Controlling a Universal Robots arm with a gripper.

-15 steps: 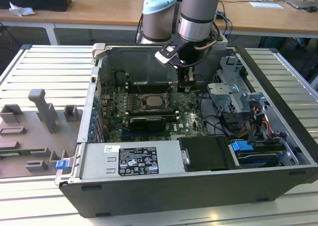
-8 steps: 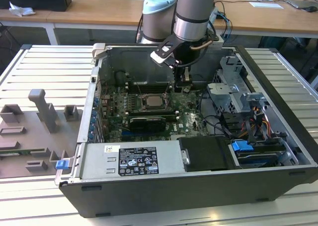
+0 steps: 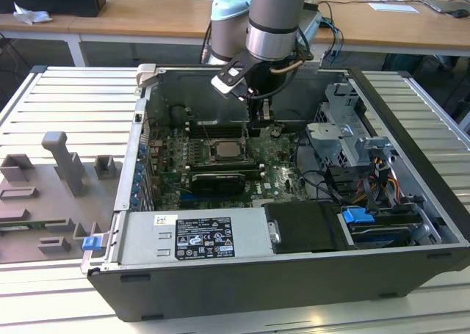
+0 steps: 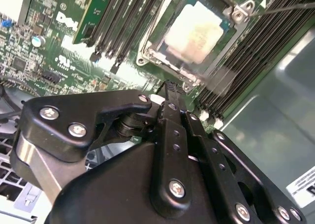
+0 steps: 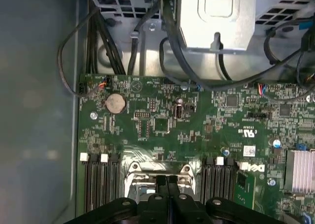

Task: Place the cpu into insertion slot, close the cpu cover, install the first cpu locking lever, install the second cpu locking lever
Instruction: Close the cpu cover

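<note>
Wide ribbed grey metal counter (image 3: 66, 92), carrying a big dark computer case (image 3: 294, 290), open on top. Inside, a green circuit board (image 5: 197, 130). Black pincer (image 5: 167, 180) on the arm (image 3: 275, 26): hangs close over the square silver-rimmed insertion slot (image 3: 209, 150), fingers pressed together, grips nothing. On that slot, the thin silver cpu cover (image 4: 156, 46), framing the pale silver square cpu (image 4: 197, 32) seated inside.

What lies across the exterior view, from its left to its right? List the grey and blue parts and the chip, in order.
grey stand → blue clip → cpu → blue tab
</note>
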